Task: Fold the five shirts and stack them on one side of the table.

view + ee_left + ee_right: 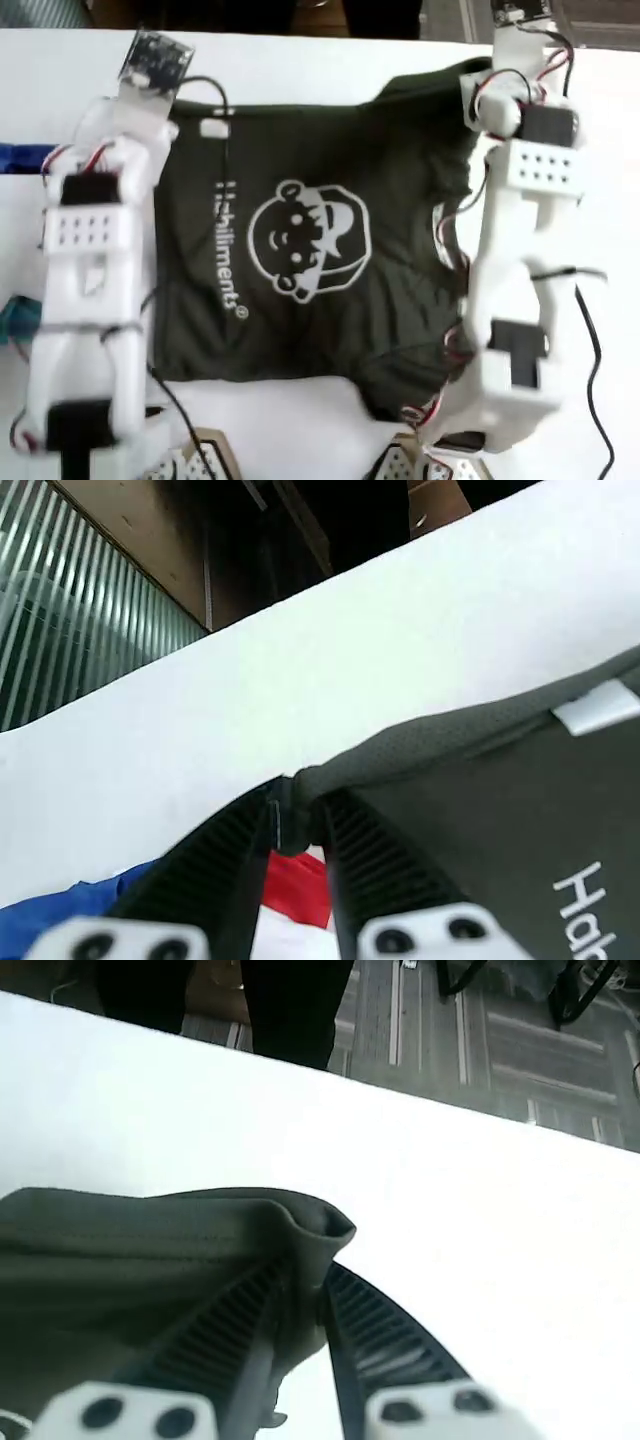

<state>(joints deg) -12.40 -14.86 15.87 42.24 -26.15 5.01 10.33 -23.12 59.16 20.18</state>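
Left gripper pinching far corner of dark olive cotton shirt with white cartoon print. Right gripper clamped on other far corner. Shirt lies flat on white desk, between arms. Step likely: fold far edge over. Lift both corners level, keep edge taut, move together, land square on near edge. Long axis arm to arm; lettering runs far-to-near; collar end unclear.
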